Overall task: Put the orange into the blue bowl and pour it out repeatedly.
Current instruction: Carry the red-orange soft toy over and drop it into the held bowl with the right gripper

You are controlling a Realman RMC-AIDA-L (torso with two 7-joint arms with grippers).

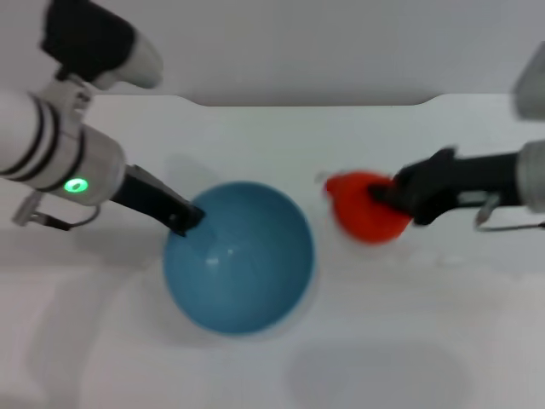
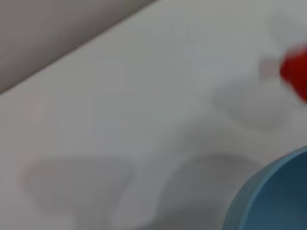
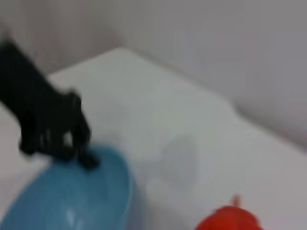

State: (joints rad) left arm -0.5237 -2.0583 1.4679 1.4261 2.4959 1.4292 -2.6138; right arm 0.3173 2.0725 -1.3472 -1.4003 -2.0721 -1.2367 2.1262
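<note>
The blue bowl (image 1: pixel 240 256) is held upright and empty above the white table. My left gripper (image 1: pixel 186 218) is at the bowl's left rim and is shut on it; it also shows in the right wrist view (image 3: pixel 79 153). The orange (image 1: pixel 362 209) is to the right of the bowl, a little apart from it. My right gripper (image 1: pixel 387 198) is shut on the orange's right side. The bowl's rim (image 2: pixel 268 191) and the orange (image 2: pixel 295 72) show in the left wrist view. The bowl (image 3: pixel 72 201) and the orange (image 3: pixel 230 221) show in the right wrist view.
The white table (image 1: pixel 383 341) ends at a far edge with a grey wall (image 1: pixel 298 43) behind it. Nothing stands on the table.
</note>
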